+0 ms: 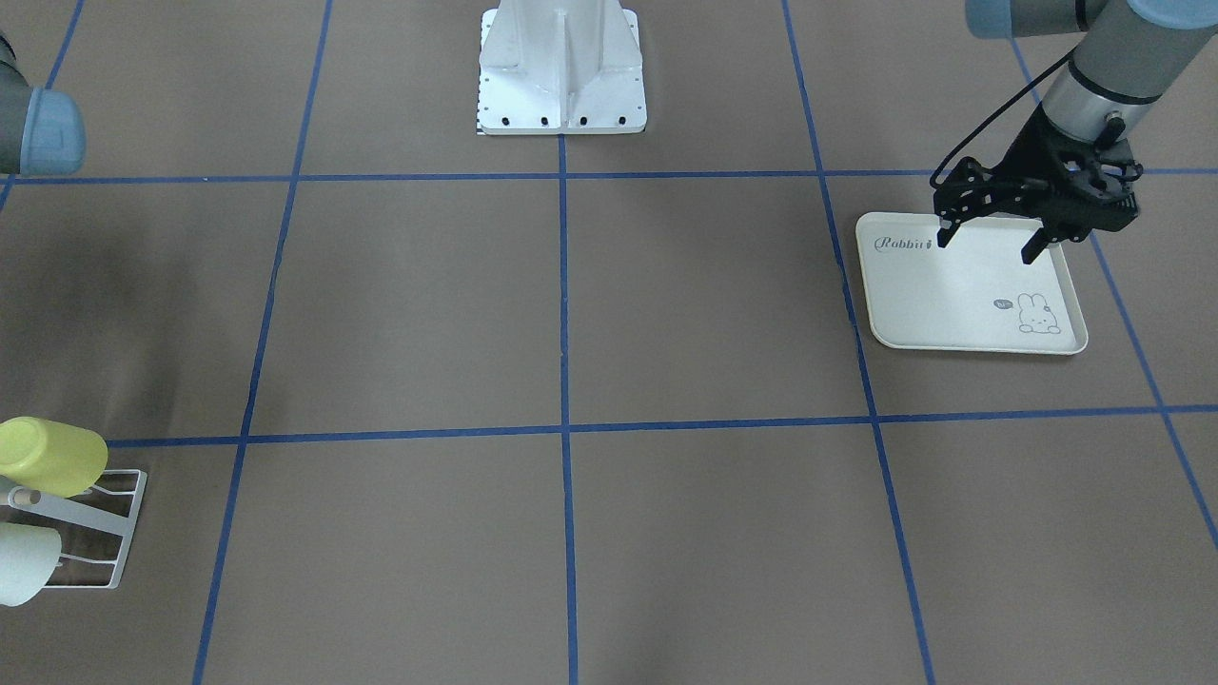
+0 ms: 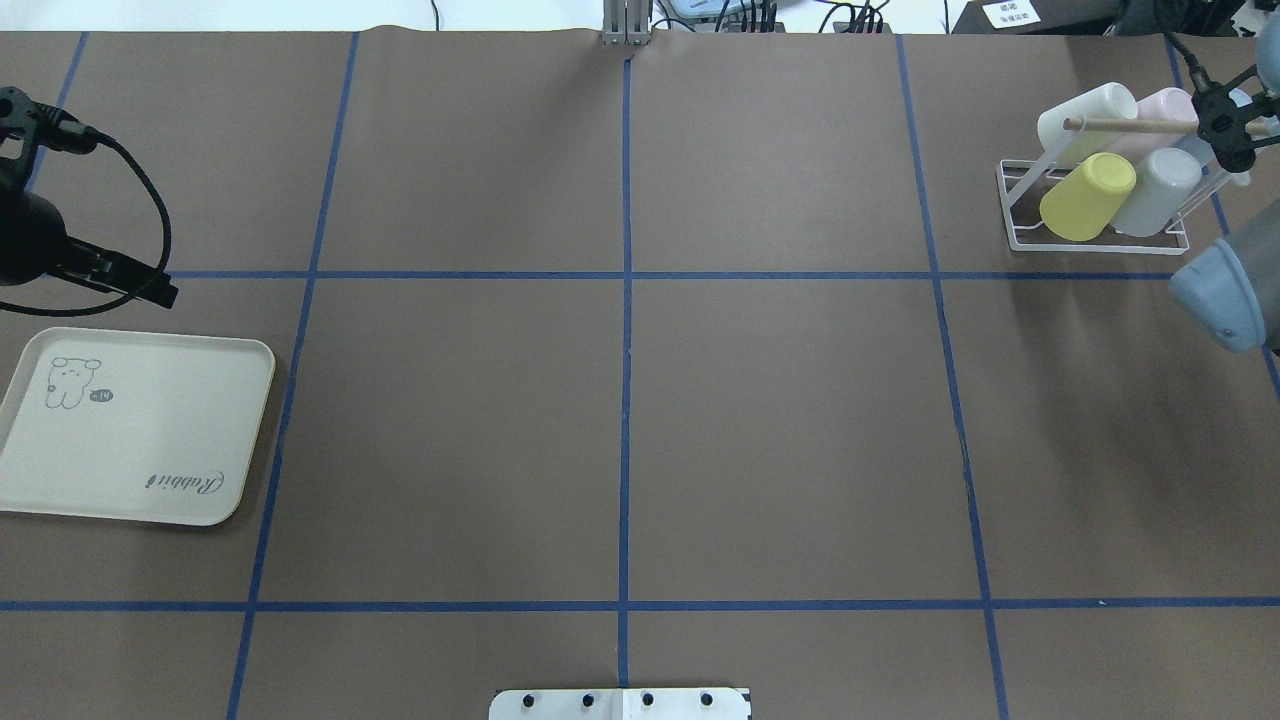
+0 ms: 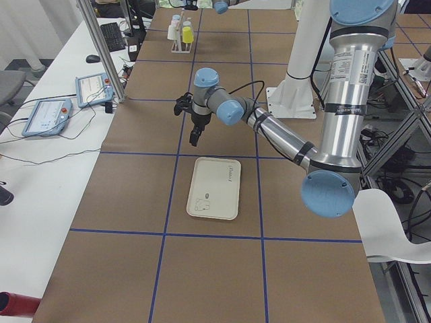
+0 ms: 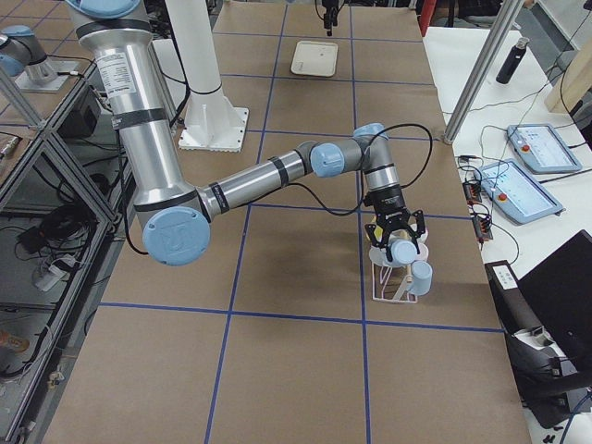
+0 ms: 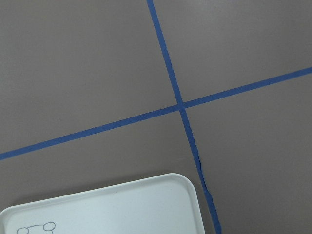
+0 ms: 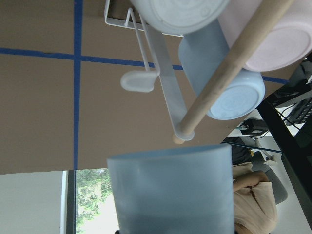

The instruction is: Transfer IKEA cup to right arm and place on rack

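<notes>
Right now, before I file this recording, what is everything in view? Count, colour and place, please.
table: 1, brown with blue tape grid, under everything
tray: 1, cream with rabbit print, robot's left side
rack: 1, white wire with wooden dowel, robot's far right
racked cups: 5, cream cup, pink cup, yellow cup, white cup, light-blue cup, on the rack
held cup: 1, light blue, by the rack's dowel end
pendants: 2, grey, on the side bench
person: 1, beige top, beyond the table
arms: 2, silver with light-blue caps, left arm, right arm
left gripper: 1, black, open, raised by the tray
right gripper: 1, black, shut on the held cup
</notes>
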{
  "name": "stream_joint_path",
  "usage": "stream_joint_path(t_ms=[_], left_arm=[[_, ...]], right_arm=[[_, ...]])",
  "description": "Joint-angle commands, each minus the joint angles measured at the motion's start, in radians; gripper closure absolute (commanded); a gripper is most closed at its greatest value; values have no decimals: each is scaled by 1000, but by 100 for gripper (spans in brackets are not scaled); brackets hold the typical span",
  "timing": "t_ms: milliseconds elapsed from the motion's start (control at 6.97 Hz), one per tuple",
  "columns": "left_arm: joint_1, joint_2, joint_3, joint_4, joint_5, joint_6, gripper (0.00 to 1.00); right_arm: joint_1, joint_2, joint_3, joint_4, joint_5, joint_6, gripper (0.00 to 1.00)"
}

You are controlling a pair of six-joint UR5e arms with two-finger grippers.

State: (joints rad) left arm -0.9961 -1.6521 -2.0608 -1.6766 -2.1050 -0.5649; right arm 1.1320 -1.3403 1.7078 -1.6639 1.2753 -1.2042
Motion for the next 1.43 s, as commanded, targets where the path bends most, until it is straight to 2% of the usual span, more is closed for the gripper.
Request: stream_joint_path(t_ms=[0,430,717,1147,1291], left_arm=[[2,0,1,0,-1,-1,0],[4,0,4,0,0,-1,0],[4,0,1,-2,0,-20,0],[4,0,1,-3,2,-20,0],[4,0,1,-2,0,-20,0]], right_arm=[[-11,-106,-13,279,-50,3,70],[-34,-135,10,308,-56,12,72],[-66,-187,59,306,-56,28,70],[-93,-175,47,274,-126,8,70],[-104,-174,46,274,-143,8,66]])
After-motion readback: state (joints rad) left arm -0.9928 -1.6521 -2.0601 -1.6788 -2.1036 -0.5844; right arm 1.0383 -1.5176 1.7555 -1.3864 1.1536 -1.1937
